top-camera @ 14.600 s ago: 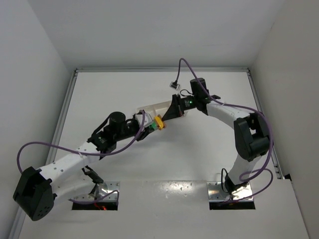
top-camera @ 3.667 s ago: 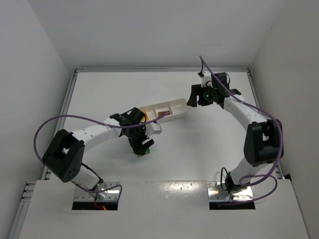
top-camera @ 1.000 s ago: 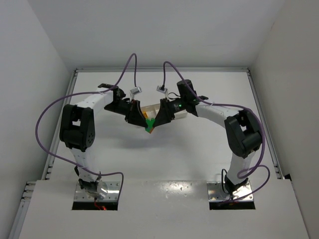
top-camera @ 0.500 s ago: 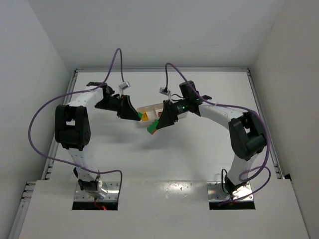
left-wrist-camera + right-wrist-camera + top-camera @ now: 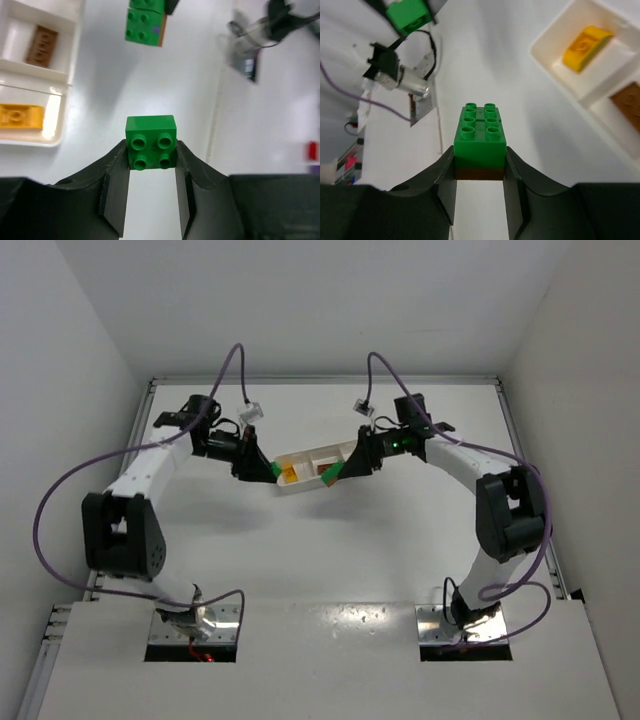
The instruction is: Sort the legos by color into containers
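My left gripper (image 5: 151,150) is shut on a small green lego (image 5: 151,141) and holds it above the table just off the left end of the white tray (image 5: 303,454). My right gripper (image 5: 480,156) is shut on a longer green lego stacked on a reddish-brown piece (image 5: 480,134), over the tray's near right side. From above, the two held legos show at the left gripper (image 5: 274,470) and the right gripper (image 5: 332,473). A yellow-orange lego (image 5: 17,116) lies in the tray's end compartment. A reddish-brown lego (image 5: 42,39) lies in the one beside it.
The tray's wall (image 5: 70,75) is to the left in the left wrist view and its corner (image 5: 546,61) is at upper right in the right wrist view. Purple cables arc above both arms. Grey walls close in the table on three sides.
A second ago both grippers met on one green stack in front of the tray. They have pulled apart, each holding a part. The right gripper moved back and right toward the tray.
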Robot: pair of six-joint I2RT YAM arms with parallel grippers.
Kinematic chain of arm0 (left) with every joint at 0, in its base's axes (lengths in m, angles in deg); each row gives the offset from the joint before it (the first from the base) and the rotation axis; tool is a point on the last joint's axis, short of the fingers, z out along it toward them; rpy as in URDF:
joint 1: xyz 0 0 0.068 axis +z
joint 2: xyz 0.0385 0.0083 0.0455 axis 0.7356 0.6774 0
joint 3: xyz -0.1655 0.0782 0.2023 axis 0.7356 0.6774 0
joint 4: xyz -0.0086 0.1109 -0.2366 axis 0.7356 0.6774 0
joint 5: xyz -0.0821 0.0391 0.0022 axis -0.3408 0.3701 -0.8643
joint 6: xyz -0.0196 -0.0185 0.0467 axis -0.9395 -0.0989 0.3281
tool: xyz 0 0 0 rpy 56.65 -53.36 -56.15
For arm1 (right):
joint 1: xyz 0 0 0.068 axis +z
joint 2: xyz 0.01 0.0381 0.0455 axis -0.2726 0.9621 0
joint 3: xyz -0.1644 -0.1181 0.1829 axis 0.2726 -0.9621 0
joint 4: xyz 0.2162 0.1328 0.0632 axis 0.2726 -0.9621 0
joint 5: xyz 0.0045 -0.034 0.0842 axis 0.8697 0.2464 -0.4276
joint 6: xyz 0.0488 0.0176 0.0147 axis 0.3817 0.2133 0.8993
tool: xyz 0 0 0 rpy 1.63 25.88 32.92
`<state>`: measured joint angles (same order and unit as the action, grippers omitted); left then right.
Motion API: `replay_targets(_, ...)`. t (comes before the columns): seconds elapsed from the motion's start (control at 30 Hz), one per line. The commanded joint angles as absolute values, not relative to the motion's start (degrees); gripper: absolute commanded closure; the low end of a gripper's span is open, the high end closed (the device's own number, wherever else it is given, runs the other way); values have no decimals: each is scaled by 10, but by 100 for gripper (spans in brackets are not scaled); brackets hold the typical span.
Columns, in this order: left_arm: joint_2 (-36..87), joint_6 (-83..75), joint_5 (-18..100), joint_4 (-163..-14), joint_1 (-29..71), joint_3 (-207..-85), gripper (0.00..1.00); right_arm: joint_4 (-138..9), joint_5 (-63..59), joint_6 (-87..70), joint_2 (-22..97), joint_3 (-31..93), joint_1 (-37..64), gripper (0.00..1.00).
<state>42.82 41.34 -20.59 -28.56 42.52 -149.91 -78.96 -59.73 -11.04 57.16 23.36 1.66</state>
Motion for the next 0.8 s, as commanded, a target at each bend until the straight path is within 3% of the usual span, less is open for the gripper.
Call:
replay_targets(0.0, 303, 209, 11, -562, 362, -1457, 87, -745, -577, -96, 569, 264, -9, 100)
replay_targets(0.27, 388, 133, 119, -618, 250, -1536, 88, -696, -499, -19, 526, 232, -99, 100)
replay_targets(0.5, 547, 94, 189, -638, 184, -1652, 88, -673, -392, 26, 442, 160, -185, 100)
replay_targets(0.77, 713, 58, 189, -638, 166, -1798, 77, -678, -392, 26, 384, 105, -228, 100)
